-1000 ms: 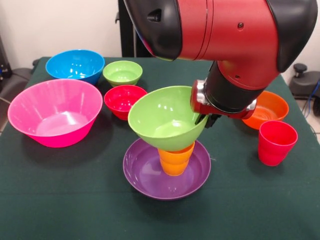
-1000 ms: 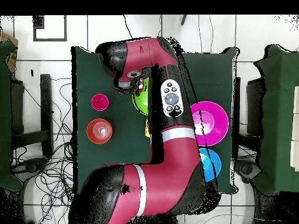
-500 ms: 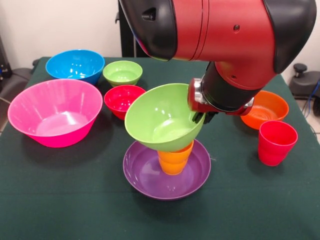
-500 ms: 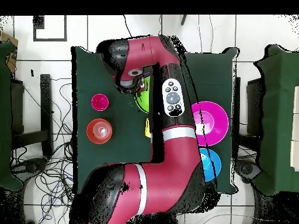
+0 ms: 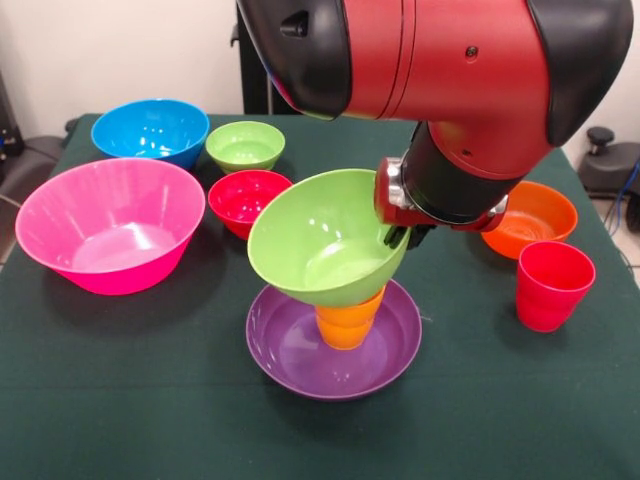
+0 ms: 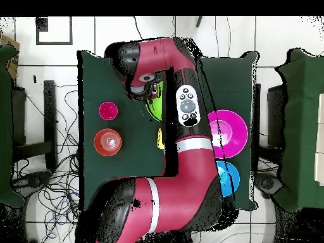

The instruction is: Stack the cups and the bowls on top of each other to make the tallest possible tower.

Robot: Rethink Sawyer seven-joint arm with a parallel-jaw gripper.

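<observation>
The purple bowl [image 5: 290, 360] sits at the table's middle with the orange cup [image 5: 345, 325] upright in it. The large lime green bowl [image 5: 310, 240] rests tilted on that cup. My gripper [image 5: 400, 237] is shut on the lime bowl's right rim. The red cup [image 5: 548, 285] stands at the right, next to the small orange bowl [image 5: 535, 215]. In the overhead view the arm covers most of the lime bowl [image 6: 154, 107]. A bit of yellow [image 6: 160, 138], perhaps the yellow cup, shows beside the arm there. The yellow cup is hidden in the front view.
The pink bowl [image 5: 105, 225], blue bowl [image 5: 150, 128], small green bowl [image 5: 245, 145] and small red bowl [image 5: 245, 198] stand at the left and back of the green table [image 5: 120, 400]. The arm's bulk hangs over the table's back right.
The lime bowl, held in my gripper, has shifted a little left over the orange cup. The other bowls and cups have not moved.
</observation>
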